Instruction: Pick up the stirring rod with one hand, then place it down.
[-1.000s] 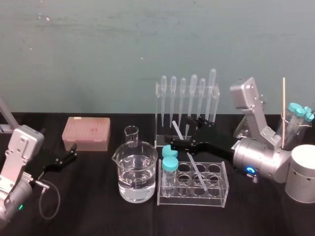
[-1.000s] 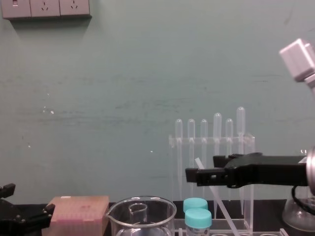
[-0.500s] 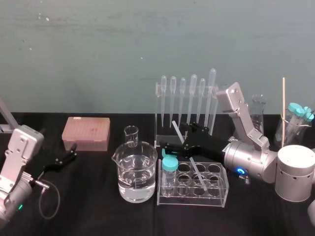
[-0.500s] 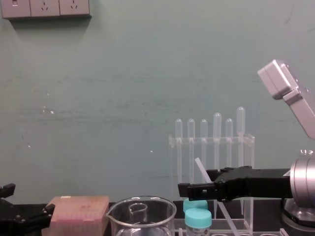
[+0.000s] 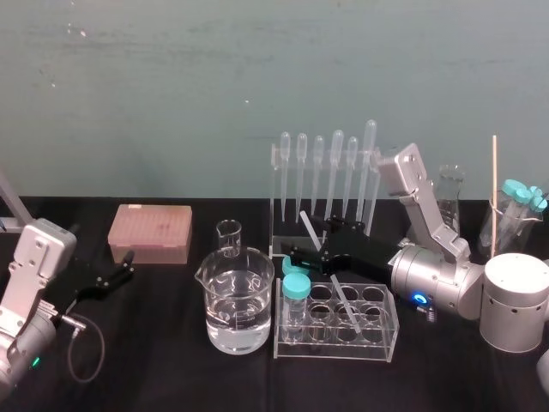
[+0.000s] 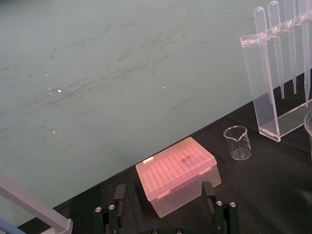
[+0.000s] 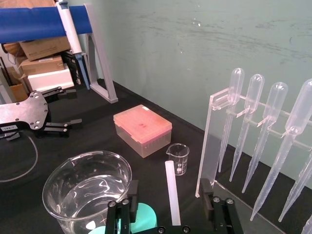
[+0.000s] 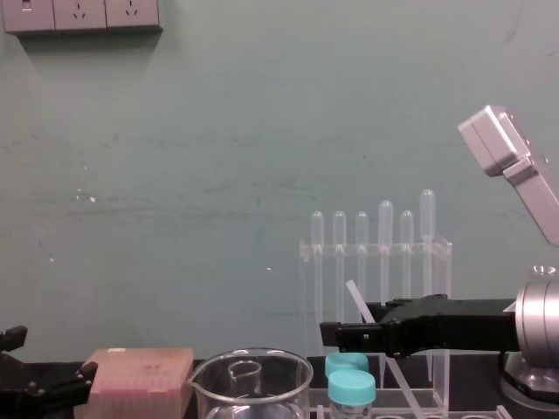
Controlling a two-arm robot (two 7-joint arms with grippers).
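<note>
A small line of print is on the left gripper's (image 5: 129, 263) side plate, seen from the right wrist, and it is too small to read. The stirring rod (image 5: 343, 300) stands tilted with its lower end in a well of the clear tube rack (image 5: 377, 343), leaning back toward the pipette stand (image 5: 283, 202). The right gripper (image 5: 310, 238) reaches in level over the rack, fingers spread. The rod's upper part rises between them with a gap on each side — not gripped. Teal-capped tubes (image 5: 296, 296) sit just under the fingers, with a water-filled beaker (image 5: 238, 305) beside the rack. Further left are a small beaker (image 5: 229, 238) and a pink tip box (image 5: 150, 232). The left gripper lies low near the box on the black table (image 5: 154, 369) — fingers apart, holding nothing.
</note>
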